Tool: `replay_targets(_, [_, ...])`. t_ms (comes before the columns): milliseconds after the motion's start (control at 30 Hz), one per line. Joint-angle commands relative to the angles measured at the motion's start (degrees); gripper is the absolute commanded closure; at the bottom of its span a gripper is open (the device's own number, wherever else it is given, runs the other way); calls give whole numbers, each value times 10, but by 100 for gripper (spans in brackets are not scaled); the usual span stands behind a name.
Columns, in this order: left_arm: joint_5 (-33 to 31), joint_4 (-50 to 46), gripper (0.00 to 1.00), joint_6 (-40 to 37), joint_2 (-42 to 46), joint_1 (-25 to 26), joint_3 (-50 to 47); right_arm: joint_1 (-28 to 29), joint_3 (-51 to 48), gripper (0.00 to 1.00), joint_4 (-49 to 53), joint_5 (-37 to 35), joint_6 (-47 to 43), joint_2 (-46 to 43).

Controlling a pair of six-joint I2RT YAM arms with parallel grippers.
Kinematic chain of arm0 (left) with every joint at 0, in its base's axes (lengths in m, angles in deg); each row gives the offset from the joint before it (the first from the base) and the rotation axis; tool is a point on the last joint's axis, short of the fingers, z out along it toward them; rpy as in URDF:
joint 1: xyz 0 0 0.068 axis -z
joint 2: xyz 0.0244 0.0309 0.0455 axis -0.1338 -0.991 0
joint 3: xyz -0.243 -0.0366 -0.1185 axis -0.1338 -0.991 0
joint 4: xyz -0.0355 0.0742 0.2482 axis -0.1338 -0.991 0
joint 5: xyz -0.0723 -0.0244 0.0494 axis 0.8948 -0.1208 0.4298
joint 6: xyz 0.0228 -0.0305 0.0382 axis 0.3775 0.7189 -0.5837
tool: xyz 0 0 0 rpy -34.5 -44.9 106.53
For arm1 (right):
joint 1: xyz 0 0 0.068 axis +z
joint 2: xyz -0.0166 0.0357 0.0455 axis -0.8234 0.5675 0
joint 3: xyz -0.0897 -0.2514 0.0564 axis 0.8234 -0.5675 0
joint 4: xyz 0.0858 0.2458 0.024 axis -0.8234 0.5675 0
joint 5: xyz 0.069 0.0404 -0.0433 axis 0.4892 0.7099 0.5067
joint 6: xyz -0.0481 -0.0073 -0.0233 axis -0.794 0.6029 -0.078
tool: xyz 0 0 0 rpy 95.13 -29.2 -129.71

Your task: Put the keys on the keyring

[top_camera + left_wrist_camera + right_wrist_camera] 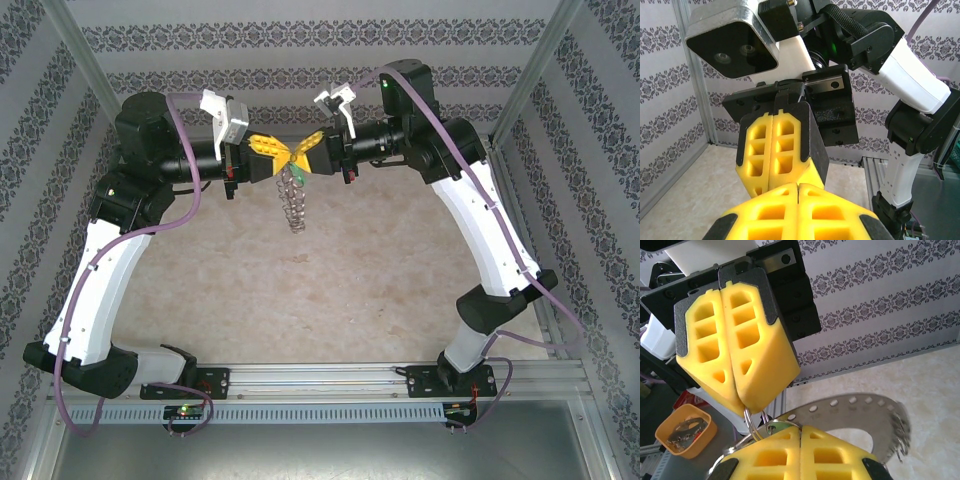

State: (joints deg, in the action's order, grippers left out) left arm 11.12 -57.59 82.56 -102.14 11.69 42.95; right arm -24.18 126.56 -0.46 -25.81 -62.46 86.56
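Both grippers meet tip to tip in mid-air above the table. My left gripper [282, 151] [799, 186] is shut, and a thin wire loop [751, 421] of the keyring comes out of its fingertips [747, 390]. My right gripper [303, 152] [800, 428] is shut on the key, whose green head [772, 425] [296, 162] shows at its tips beside the loop. The keyring's flat grey plate [855, 407] with punched holes and a toothed edge runs past the right fingers. It hangs below the junction [293, 205]. In the left wrist view the right fingers [777, 145] hide key and ring.
An orange tray [685, 432] holding several metal pieces sits low beside the arm bases. The beige table [330, 290] lies well below the grippers. An aluminium rail [320, 378] runs along the near edge, and patterned walls close in the back and sides.
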Motion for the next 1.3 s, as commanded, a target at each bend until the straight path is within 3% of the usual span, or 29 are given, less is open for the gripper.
replay_targets(0, [7, 19, 100, -8, 7, -2, 2, -7, 17, 100, -15, 11, 14, 1])
replay_targets(933, [-73, -49, 100, -84, 17, -6, 4, -7, 88, 100, 75, -26, -25, 9])
replay_targets(1200, [-48, -28, 100, -62, 16, -5, 8, -16, -80, 44, -27, -34, 21, -62])
replay_targets(1267, [-42, -19, 100, -54, 16, -5, 7, -17, -107, 41, -46, -39, 24, -75])
